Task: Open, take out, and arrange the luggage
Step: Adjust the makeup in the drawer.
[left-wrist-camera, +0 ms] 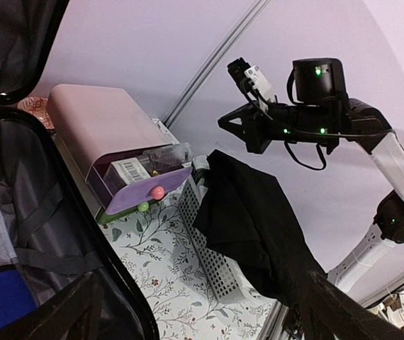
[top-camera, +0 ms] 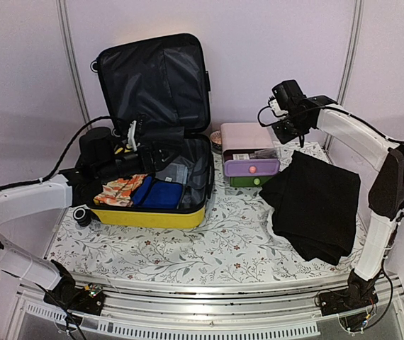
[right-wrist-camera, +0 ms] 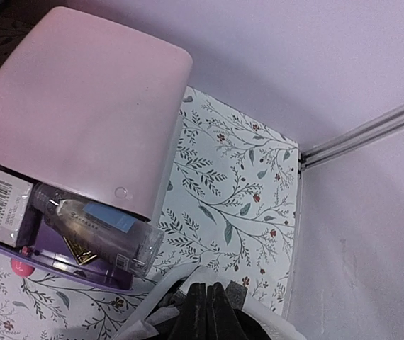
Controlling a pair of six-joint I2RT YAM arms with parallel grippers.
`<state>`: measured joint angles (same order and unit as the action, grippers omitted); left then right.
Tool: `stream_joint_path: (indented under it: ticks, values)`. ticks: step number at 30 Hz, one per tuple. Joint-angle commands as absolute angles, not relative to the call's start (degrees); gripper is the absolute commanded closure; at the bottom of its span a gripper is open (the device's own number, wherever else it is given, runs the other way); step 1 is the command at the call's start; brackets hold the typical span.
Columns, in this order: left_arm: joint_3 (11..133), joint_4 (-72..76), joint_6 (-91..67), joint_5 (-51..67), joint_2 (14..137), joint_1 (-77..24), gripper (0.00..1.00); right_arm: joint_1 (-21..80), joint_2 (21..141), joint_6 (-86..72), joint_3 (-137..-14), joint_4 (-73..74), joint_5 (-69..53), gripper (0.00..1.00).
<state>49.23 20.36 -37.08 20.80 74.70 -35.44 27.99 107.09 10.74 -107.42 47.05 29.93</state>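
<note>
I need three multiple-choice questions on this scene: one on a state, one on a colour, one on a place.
1. In what state is the glossy yellow hard-shell suitcase? A. zipped shut B. open, lid upright C. open, lid flat on the table
2. What colour is the round knob on the open purple drawer of the pink plastic drawer box? A. pink B. blue C. black
3. Where does the black cloth lie? A. inside the suitcase B. on the drawer box C. over the white mesh plastic basket
Answers: 1 B, its black-lined lid stands upright; 2 A, the knob is pink; 3 C, mesh shows beneath the cloth.
</note>
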Motion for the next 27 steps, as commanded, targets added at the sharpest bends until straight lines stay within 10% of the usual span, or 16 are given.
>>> stream_joint_path:
  ticks: [1,27]
  values:
    - [50.1,21.8,-37.6,21.8,76.4,-35.0,0.02,26.0,109.4,0.9,-107.4,50.0,31.9,0.97]
    - [58.8,21.6,-40.3,27.3,91.8,-35.3,0.02,22.0,114.3,-1.6,-103.7,41.0,-1.2,0.97]
